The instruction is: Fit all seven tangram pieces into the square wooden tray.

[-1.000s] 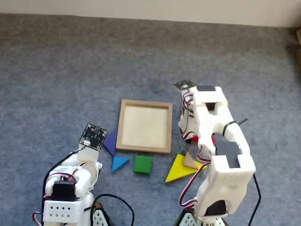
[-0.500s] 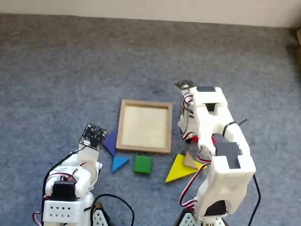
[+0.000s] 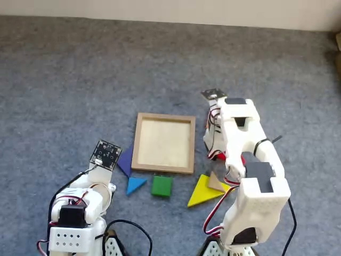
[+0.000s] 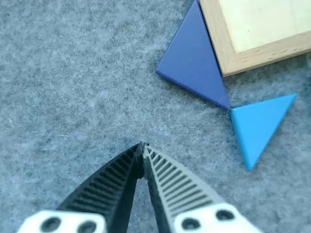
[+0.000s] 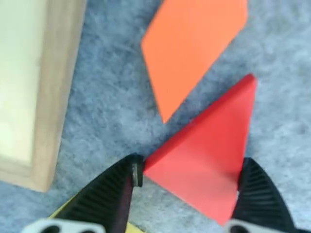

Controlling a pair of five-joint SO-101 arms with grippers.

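Note:
The square wooden tray (image 3: 163,119) lies in the middle of the carpet with nothing in it. My right arm (image 3: 238,130) hangs just right of the tray. Its gripper (image 5: 187,177) is open, one finger on each side of a red triangle (image 5: 209,155) flat on the carpet. An orange parallelogram (image 5: 192,46) lies just beyond it. My left gripper (image 4: 142,148) is shut on nothing, close to a dark blue triangle (image 4: 194,60) that touches the tray's corner (image 4: 228,53) and a light blue triangle (image 4: 257,124). A green square (image 3: 161,186), a yellow triangle (image 3: 204,191) and a tan piece (image 3: 216,182) lie near the tray's front edge.
Grey carpet covers the whole work area, with wide free room behind and to the left of the tray. The left arm's base (image 3: 69,224) and the right arm's base (image 3: 250,213) stand at the near edge. A pale wall strip (image 3: 170,10) runs along the back.
The right arm's wrist has shifted slightly away from the tray. The left arm and all the pieces lie as before.

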